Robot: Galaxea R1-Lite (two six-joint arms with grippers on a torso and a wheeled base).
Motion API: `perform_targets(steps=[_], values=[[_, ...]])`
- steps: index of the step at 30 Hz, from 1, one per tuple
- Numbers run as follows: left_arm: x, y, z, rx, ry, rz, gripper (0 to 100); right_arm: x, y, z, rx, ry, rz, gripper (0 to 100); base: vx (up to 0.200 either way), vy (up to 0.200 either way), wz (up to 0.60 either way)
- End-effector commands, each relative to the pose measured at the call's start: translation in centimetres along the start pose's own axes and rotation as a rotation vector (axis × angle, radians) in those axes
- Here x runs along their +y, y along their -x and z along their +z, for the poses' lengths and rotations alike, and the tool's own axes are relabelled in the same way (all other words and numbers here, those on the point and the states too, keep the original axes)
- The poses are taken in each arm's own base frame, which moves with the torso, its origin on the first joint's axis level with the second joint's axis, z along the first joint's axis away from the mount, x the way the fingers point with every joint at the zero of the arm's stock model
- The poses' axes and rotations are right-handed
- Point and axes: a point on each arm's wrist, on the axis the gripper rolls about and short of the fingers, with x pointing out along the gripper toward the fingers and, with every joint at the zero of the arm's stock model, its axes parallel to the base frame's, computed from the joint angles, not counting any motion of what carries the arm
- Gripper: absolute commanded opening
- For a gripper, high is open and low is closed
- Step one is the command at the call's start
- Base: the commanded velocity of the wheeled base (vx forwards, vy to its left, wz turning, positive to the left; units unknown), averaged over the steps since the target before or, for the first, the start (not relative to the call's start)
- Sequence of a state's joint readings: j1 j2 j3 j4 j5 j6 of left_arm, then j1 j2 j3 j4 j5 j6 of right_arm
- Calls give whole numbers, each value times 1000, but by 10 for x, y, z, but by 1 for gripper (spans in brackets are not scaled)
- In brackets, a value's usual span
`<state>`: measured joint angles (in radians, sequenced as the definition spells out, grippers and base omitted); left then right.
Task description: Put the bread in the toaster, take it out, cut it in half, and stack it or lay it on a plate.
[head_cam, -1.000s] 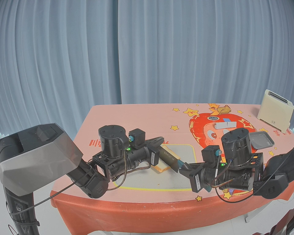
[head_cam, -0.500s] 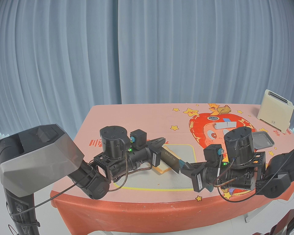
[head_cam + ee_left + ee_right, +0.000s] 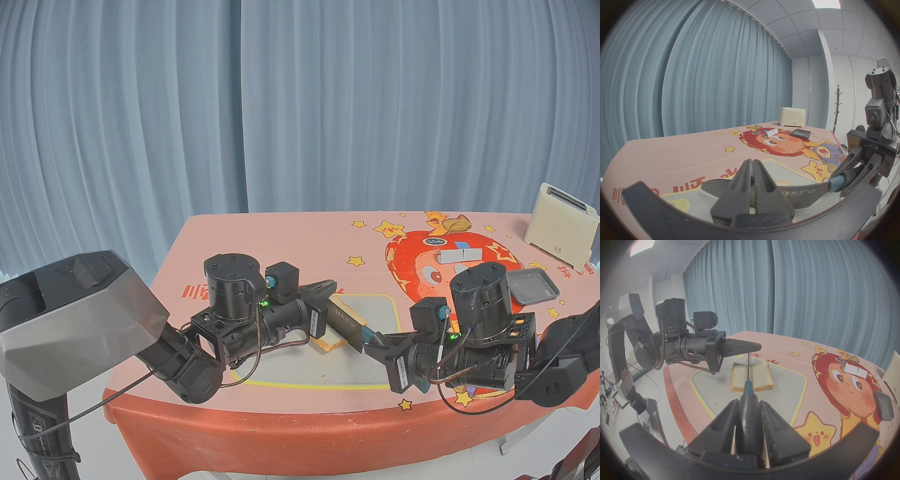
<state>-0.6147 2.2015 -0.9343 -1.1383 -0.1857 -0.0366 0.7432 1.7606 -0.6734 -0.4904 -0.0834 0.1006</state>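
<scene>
Bread (image 3: 326, 342) lies flat on the grey cutting mat (image 3: 294, 369), just below the middle of the head view and near the front edge of the pink table (image 3: 281, 250). The knife (image 3: 345, 324) stands on edge across the slice. In the right wrist view the blade runs down the middle of the bread (image 3: 752, 376), though I cannot tell whether it has cut through. The right gripper (image 3: 374, 340) comes in from the lower right of the frame with its fingers clamped on the knife's teal handle (image 3: 748, 393). The left gripper (image 3: 325, 287) reaches from the lower left with its fingers pressed together and nothing between them. Its tip hangs over the bread's far edge, close to the end of the blade. At the right edge of the head view stands the cream toaster (image 3: 562, 226) — a grey plate (image 3: 532, 284) sits just in front of it.
</scene>
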Motion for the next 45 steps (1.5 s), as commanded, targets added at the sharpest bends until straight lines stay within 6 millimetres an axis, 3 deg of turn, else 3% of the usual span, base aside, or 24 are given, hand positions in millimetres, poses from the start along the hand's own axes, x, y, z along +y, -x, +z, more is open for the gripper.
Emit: perform_targets(steps=[1, 8, 20, 45], values=[[-1, 1, 5, -15, -3, -2, 0, 1, -1, -2, 12, 3, 0, 0, 0, 0, 0], [-4, 4, -6, 22, 3, -9, 0, 0, 15, 8, -41, -1, 8, 0, 0, 0, 0], [-10, 3, -6, 20, 0, -25, 0, 0, 18, 11, -61, -5, 7, 0, 0, 0, 0], [-9, 2, 2, -2, -3, -22, 0, -1, 1, -3, 12, 0, -4, 0, 0, 0, 0]])
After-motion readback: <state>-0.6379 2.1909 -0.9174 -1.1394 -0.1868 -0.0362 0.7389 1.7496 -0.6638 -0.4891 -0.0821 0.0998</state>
